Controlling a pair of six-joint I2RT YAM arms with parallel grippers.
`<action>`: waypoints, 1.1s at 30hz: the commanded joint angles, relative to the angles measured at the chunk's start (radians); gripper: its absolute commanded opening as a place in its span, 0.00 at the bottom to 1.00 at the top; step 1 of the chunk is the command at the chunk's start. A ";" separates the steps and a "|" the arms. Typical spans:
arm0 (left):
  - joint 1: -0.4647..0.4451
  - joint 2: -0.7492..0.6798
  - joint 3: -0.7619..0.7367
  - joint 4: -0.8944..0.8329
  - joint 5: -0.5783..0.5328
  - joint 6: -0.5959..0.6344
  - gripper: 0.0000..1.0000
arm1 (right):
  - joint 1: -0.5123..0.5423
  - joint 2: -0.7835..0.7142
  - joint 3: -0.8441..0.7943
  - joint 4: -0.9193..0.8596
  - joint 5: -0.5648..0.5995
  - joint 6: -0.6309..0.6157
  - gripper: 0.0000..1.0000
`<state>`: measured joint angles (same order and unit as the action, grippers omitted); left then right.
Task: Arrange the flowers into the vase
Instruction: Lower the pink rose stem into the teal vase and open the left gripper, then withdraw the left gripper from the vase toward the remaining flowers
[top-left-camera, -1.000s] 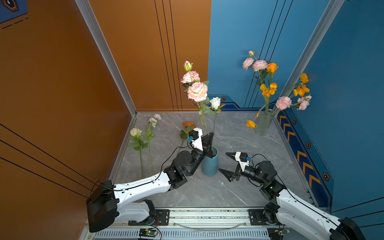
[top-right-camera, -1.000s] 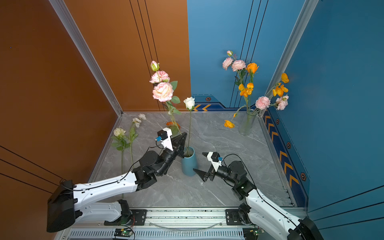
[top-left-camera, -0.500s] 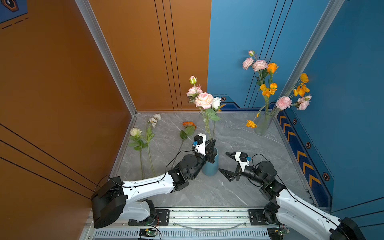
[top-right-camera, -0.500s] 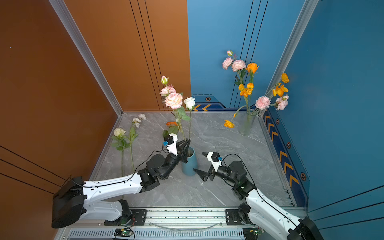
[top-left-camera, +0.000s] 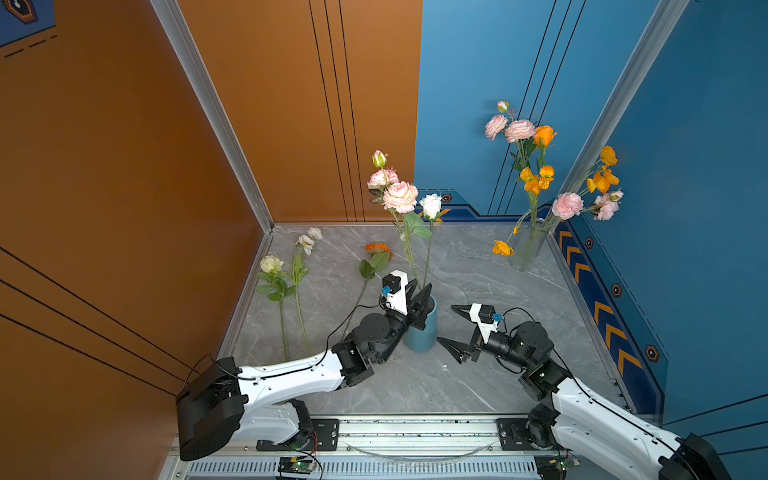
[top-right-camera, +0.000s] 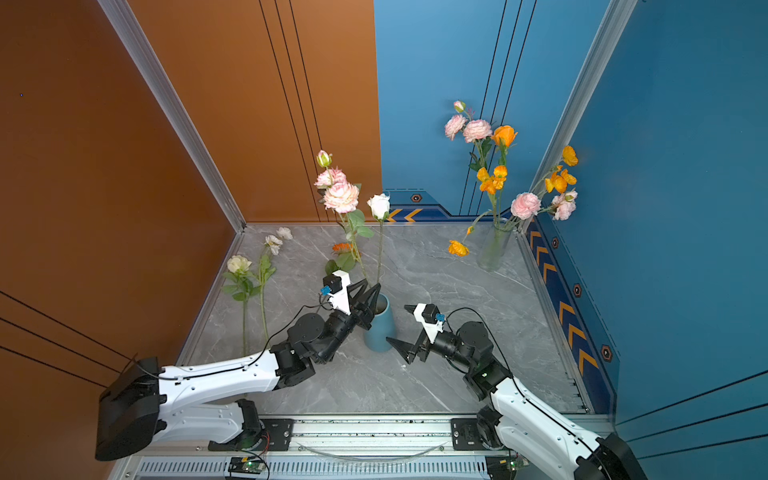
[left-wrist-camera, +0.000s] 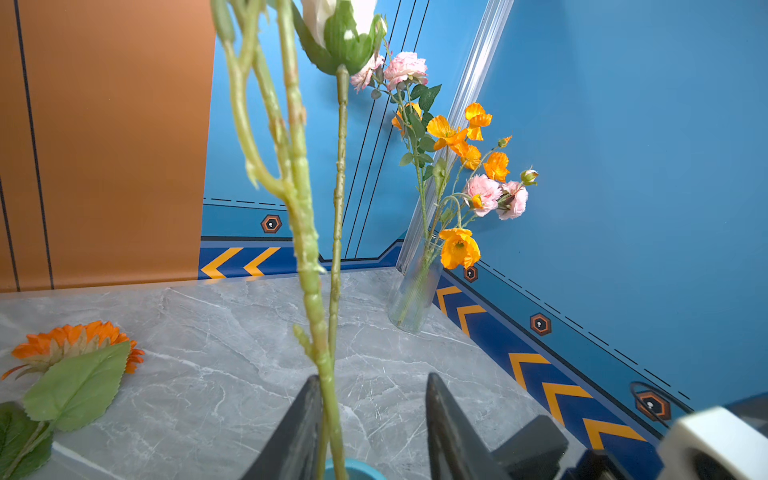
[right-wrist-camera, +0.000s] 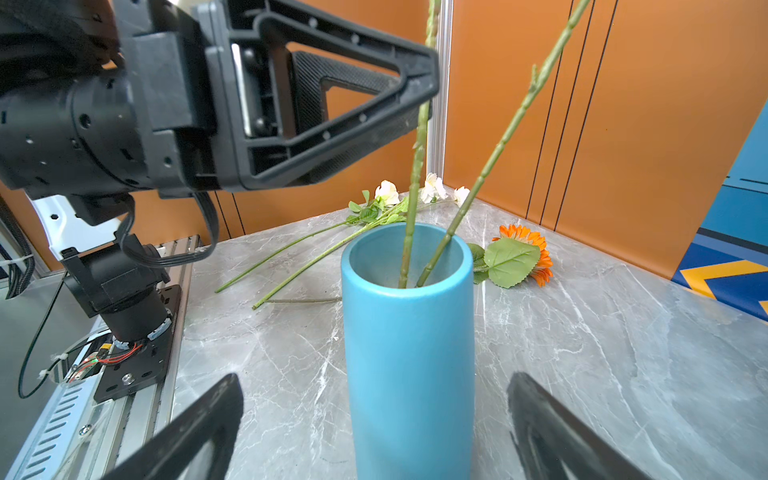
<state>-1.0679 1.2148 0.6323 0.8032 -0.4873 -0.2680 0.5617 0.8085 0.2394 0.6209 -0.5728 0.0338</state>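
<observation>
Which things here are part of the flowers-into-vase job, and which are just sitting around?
Job: blue vase; pink rose spray and white rose standing in it; orange sunflower and cream flowers lying on the table.
Lying about: glass vase with its bouquet in the far corner, already filled; mounting rail.

Even, bright lighting in all views; shadows faint. Both top views sharp. Left wrist view: nearest stem (left-wrist-camera: 304, 249) out of focus, edges bowed
</observation>
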 joint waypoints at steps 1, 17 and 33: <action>-0.027 -0.079 -0.039 -0.012 -0.074 0.029 0.49 | -0.004 -0.016 0.000 0.023 -0.002 0.018 1.00; 0.094 -0.512 0.124 -0.947 -0.127 0.089 0.56 | 0.054 -0.068 0.037 -0.091 -0.013 -0.041 1.00; 0.840 -0.195 0.203 -1.404 0.129 -0.217 0.38 | 0.109 -0.072 0.061 -0.158 0.001 -0.099 1.00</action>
<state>-0.2943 1.0012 0.8532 -0.5819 -0.4091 -0.4274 0.6678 0.7513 0.2802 0.4786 -0.5751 -0.0494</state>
